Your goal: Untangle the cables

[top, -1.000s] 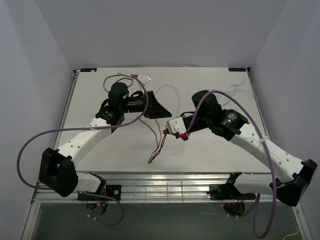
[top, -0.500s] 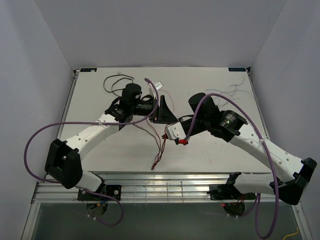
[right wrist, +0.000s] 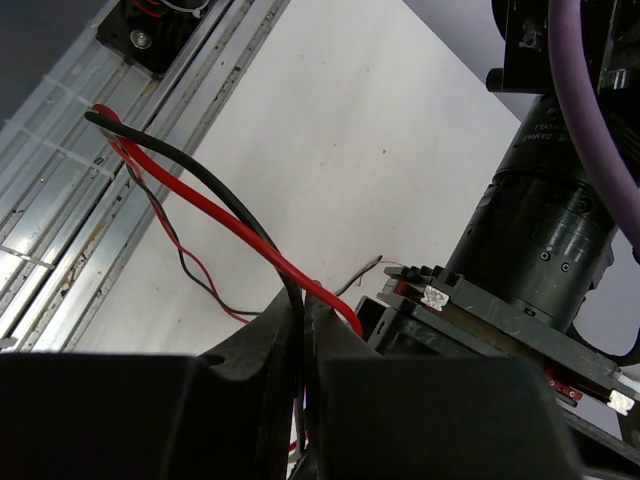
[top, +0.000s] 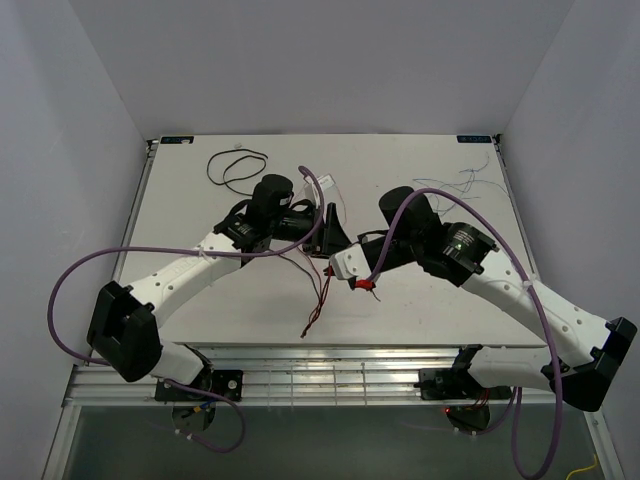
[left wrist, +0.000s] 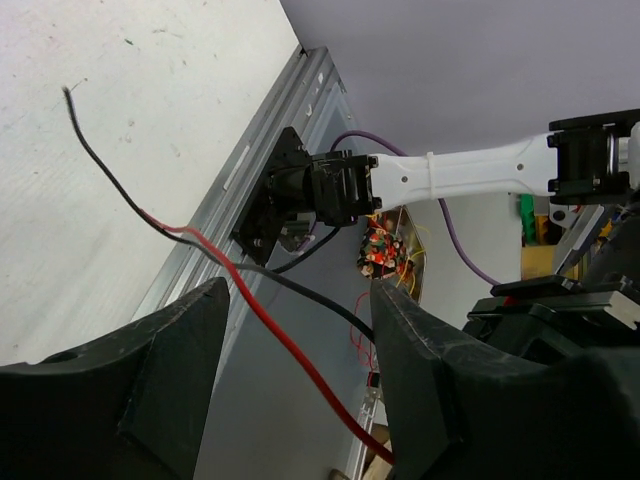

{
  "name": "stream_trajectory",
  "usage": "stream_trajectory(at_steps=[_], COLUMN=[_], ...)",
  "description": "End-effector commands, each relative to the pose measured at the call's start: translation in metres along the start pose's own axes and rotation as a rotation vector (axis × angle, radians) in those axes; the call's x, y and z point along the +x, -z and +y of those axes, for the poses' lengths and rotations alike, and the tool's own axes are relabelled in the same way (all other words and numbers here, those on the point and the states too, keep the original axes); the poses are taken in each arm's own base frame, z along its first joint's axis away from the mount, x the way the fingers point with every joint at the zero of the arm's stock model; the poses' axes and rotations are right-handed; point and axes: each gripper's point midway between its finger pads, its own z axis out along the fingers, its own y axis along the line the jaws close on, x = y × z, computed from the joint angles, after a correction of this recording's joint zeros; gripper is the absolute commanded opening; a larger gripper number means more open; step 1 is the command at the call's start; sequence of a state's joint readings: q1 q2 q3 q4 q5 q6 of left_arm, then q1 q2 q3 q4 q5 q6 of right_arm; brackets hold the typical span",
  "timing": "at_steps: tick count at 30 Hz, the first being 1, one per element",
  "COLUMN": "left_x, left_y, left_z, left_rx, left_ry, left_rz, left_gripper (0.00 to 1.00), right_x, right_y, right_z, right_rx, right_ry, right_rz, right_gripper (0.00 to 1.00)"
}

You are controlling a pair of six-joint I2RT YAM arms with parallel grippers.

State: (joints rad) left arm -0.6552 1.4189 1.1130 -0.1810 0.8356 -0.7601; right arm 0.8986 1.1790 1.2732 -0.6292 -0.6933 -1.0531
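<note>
My right gripper (right wrist: 312,322) is shut on a black cable (right wrist: 222,185); a red cable (right wrist: 235,222) runs beside it over the right-hand finger. In the top view this gripper (top: 330,268) holds the bundle above the table, and thin red and black wires (top: 318,305) hang from it to the table's front. My left gripper (left wrist: 300,400) is open, with the red cable (left wrist: 268,320) and the black cable (left wrist: 120,165) passing between its fingers untouched. In the top view it (top: 338,232) sits just behind the right gripper. Pale wires (top: 468,185) lie at the back right.
A loose black cable loop (top: 235,165) lies at the back left of the table (top: 180,300). A white tag (top: 325,186) lies behind the left gripper. The metal rail (top: 320,365) runs along the table's near edge. The arms' purple hoses arc over both sides.
My left gripper has moved right and nearer, closing on the right gripper. The right gripper has barely moved, and the hanging wire ends have shifted only slightly.
</note>
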Motion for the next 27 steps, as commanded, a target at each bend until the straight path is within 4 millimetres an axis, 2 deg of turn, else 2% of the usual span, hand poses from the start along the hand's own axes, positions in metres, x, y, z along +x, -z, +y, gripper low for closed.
stream_trajectory(at_steps=[1,4,5,8,9,11,12,14,18,22,23,26,27], left_x=[0.0,0.001,0.001,0.003,0.003,0.003,0.002,-0.001,-0.005,-0.005,-0.003,0.008,0.009], left_y=[0.012,0.012,0.012,0.01,0.011,0.011,0.011,0.012,0.018,0.026,0.029,0.031,0.032], left_z=[-0.026,-0.028,-0.029,-0.027,-0.027,-0.021,-0.016,-0.004,0.01,0.006,0.004,-0.006,-0.009], left_rx=[0.021,0.033,0.037,0.033,0.032,-0.005,-0.031,-0.103,-0.192,-0.202,-0.187,-0.098,-0.081], left_ry=[-0.071,-0.069,-0.069,-0.064,-0.064,-0.056,-0.061,-0.048,-0.064,-0.142,-0.172,-0.304,-0.34], left_rz=[-0.027,-0.012,-0.007,0.001,0.002,-0.003,-0.013,-0.033,-0.074,-0.097,-0.099,-0.086,-0.086], left_gripper=[0.69,0.58,0.49,0.31,0.28,0.21,0.1,0.0,0.0,0.0,0.05,0.32,0.38], right_x=[-0.015,-0.018,-0.018,-0.017,-0.016,-0.016,-0.015,-0.019,-0.018,-0.015,-0.016,-0.021,-0.023], right_y=[0.009,0.009,0.01,0.01,0.011,0.014,0.014,0.018,0.021,0.025,0.026,0.026,0.027], right_z=[-0.012,-0.012,-0.013,-0.014,-0.015,-0.017,-0.017,-0.018,-0.018,-0.024,-0.024,-0.03,-0.031], right_rx=[0.056,0.065,0.068,0.078,0.084,0.098,0.101,0.113,0.135,0.179,0.184,0.207,0.215], right_ry=[0.038,0.044,0.042,0.035,0.035,0.036,0.037,0.047,0.054,0.04,0.039,0.022,0.014], right_rz=[-0.018,-0.025,-0.025,-0.013,-0.008,0.003,0.006,0.003,0.011,0.03,0.03,0.013,0.007], right_gripper=[0.08,0.08,0.08,0.08,0.08,0.08,0.08,0.08,0.08,0.08,0.08,0.08,0.08])
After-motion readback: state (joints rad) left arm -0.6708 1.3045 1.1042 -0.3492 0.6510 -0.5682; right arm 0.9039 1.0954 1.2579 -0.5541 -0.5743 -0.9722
